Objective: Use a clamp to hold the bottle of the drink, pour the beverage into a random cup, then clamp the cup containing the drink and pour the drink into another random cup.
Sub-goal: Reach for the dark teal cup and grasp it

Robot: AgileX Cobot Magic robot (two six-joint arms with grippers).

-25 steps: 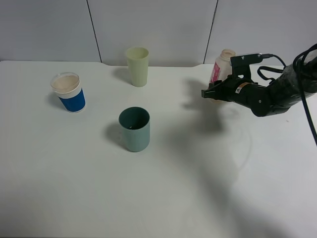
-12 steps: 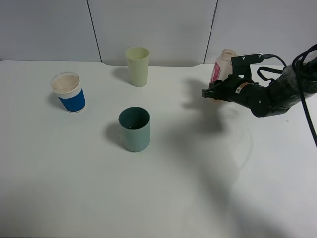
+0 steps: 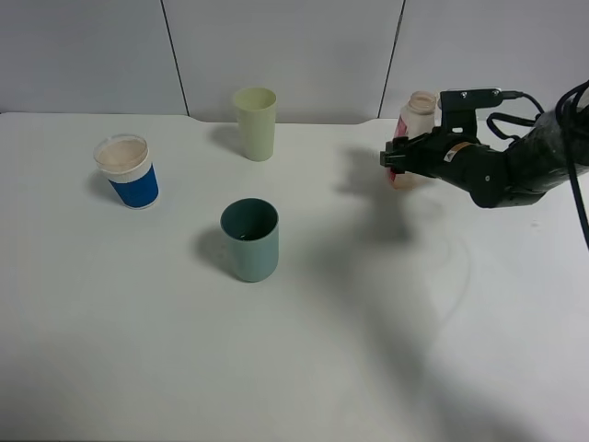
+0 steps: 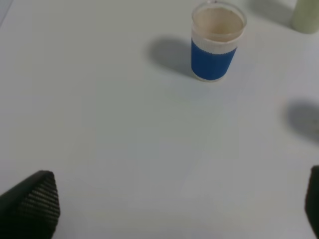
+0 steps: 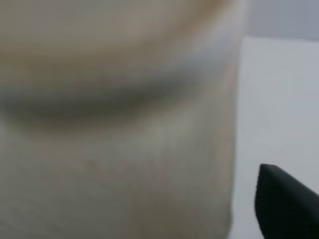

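Raised and edged forward since a second ago, right pincer (image 3: 394, 160) meets bottle (image 3: 421, 103) just ahead; jaws partly open, finger (image 5: 289, 209) clear of it; nothing gripped.

Work surface: a plain white desk (image 3: 304, 368) with a matte, unmarked top that fills most of the high view. Its far edge runs across the upper part of that view. Directly behind the edge stands a pale grey wall (image 3: 285, 46) made of flat panels. Two thin dark seams (image 3: 175, 55) divide it into three sections, one seam toward the left and one toward the right, each leaning slightly inward toward the bottom. Lighting is even and diffuse. Shadows (image 3: 405, 322) on the desk are faint and soft-edged. The left wrist view shows the same white top.
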